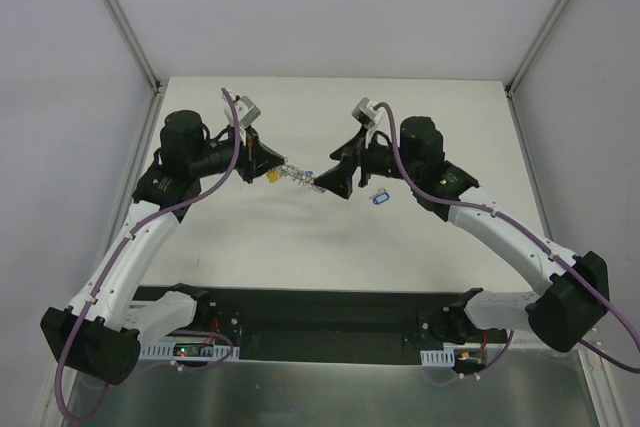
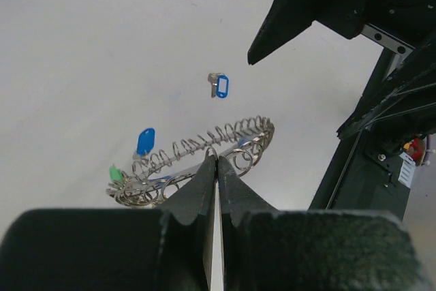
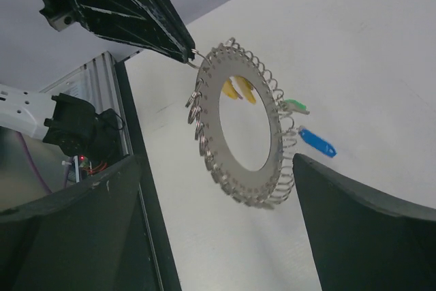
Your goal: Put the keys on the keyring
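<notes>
above table point(image 1: 250, 237): left fingers point(image 2: 194, 192) clamp keyring point(image 3: 242, 183) rim; right fingers point(image 3: 354, 236) spread wide, empty.

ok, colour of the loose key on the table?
Blue; the loose key shows best in left wrist view.

White tabletop point(image 1: 250, 247), plain pale grey walls point(image 1: 330, 7), slim metal corner posts point(image 1: 122, 17), soft even light.

White matte table point(image 1: 300, 242), pale wall panels point(image 1: 60, 97) on three sides. One loose key with a blue head point(image 1: 377, 198) lies flat on it, right of centre, well apart from the edges. It possibly has a small metal blade attached, too tiny to confirm. Black base strip point(image 1: 330, 312) along the near edge.
</notes>
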Controlling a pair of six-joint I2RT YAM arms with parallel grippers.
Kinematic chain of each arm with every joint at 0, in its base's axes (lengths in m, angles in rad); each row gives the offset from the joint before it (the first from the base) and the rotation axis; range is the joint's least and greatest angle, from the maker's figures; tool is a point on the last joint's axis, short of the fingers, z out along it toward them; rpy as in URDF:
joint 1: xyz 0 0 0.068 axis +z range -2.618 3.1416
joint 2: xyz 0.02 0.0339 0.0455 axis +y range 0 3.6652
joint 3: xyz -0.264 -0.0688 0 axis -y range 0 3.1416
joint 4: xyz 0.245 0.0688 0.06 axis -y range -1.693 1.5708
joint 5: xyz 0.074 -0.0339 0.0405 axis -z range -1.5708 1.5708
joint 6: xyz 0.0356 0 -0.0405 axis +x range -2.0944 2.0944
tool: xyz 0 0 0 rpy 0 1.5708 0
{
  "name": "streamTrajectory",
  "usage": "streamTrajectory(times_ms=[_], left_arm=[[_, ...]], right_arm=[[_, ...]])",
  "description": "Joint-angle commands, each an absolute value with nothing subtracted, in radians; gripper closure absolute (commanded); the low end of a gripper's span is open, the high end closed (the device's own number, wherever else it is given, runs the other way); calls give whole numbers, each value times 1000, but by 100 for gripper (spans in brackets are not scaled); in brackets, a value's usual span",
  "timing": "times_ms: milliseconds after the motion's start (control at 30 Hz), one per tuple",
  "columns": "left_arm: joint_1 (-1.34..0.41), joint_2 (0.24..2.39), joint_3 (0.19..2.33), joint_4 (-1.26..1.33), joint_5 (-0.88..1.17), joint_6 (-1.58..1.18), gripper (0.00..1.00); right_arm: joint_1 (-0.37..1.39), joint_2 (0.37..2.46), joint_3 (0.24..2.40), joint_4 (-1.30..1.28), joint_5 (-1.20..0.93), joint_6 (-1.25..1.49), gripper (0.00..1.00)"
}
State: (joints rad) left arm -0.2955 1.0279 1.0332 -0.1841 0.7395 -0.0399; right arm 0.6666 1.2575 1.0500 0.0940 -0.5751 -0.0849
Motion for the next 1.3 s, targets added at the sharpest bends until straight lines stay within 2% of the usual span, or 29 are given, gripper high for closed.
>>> streamTrajectory(times_ms=[0, 233, 367, 600, 867, 1067, 1267], left_arm=[[-305, 1000, 1091, -72, 867, -35, 100], [-314, 999, 1094, -3, 839, -112, 100], [-325, 985, 1063, 79, 831, -153, 100], [-328, 983, 1035, 181, 908, -210, 100], [-330, 1006, 1046, 248, 1002, -250, 100], [-341, 1029, 1066, 256, 1026, -259, 100], [-353, 1035, 1069, 258, 1029, -262, 100]], right_arm=[[676, 1269, 1117, 195, -695, -71, 4], [712, 1290, 1129, 202, -695, -77, 8], [742, 1284, 1120, 199, -615, -83, 10], [738, 1247, 1075, 252, -537, -107, 17], [647, 1270, 1141, 259, -784, -130, 27], [635, 1321, 1216, 249, -899, -132, 47], [632, 1365, 1279, 249, -982, -127, 51]])
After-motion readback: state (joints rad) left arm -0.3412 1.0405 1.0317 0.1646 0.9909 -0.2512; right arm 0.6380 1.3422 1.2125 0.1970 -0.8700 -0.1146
